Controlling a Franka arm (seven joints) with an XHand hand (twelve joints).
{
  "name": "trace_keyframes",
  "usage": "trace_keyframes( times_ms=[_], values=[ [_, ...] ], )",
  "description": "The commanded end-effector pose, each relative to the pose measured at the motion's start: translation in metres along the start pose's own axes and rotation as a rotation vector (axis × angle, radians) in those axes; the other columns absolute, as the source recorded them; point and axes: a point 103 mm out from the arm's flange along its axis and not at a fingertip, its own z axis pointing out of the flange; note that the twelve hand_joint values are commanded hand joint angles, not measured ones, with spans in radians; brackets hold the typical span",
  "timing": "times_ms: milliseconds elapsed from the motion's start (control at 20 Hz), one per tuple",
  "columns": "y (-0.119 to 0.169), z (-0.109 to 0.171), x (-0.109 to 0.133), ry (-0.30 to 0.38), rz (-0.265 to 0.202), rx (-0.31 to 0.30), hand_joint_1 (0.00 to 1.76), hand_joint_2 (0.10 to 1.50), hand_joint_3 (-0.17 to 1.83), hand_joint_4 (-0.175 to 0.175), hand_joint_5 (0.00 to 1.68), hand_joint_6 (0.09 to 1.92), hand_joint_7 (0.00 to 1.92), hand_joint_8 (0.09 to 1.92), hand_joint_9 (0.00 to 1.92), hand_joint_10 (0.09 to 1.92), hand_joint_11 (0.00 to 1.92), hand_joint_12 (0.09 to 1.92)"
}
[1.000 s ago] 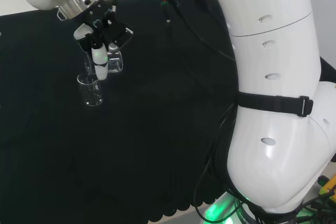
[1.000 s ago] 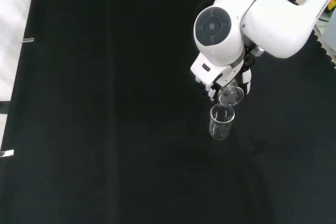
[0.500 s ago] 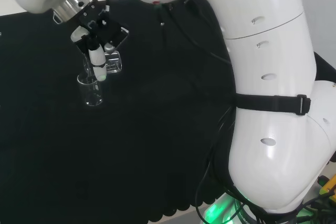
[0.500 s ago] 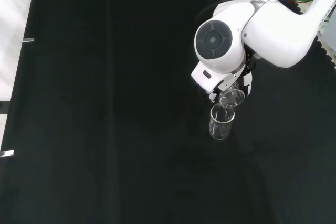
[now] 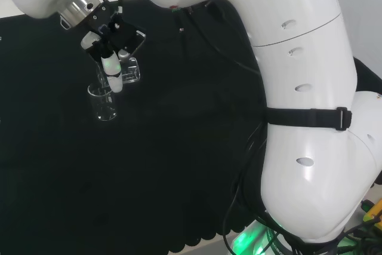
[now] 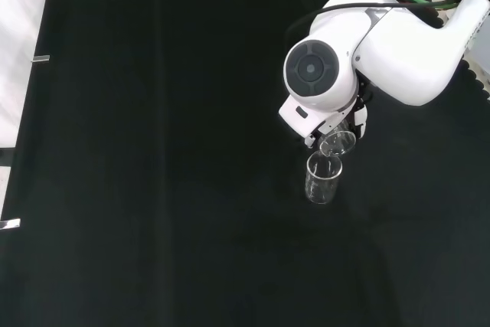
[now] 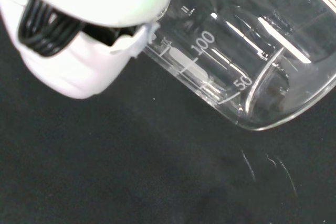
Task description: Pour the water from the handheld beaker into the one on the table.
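My hand (image 5: pixel 110 58) is curled round a clear glass beaker (image 5: pixel 129 71) and holds it tipped over, mouth down toward a second clear beaker (image 5: pixel 103 102) that stands upright on the black cloth. In the front view the held beaker (image 6: pixel 338 143) hangs just above the rim of the standing beaker (image 6: pixel 322 179), under the arm's white link. The wrist view shows the held beaker (image 7: pixel 247 61) lying on its side with printed scale marks, next to a white finger (image 7: pixel 79 66). I cannot tell whether water is in either beaker.
The arm's big white links (image 5: pixel 298 100) take up the right of the head view. In the front view the black cloth (image 6: pixel 153 151) stretches wide to the left of the beakers, with small metal clips (image 6: pixel 42 58) along its left and far edges.
The hand and held beaker have stayed in about the same place, but the arm's links have swung a little. The standing beaker has not moved.
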Motion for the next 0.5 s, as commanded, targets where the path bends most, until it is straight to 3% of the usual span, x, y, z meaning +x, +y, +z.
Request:
trace_keyframes(
  times_ms=[50,500],
  values=[
    [-0.0002,0.0007,-0.0008,-0.011,0.005,0.013,1.43,0.64,0.58,-0.175,1.36,0.43,1.43,0.37,1.4,0.45,1.13,0.81],
    [-0.0016,0.002,-0.0053,-0.015,0.015,0.02,1.43,0.64,0.58,-0.175,1.35,0.44,1.43,0.37,1.4,0.45,1.13,0.81]
  ],
)
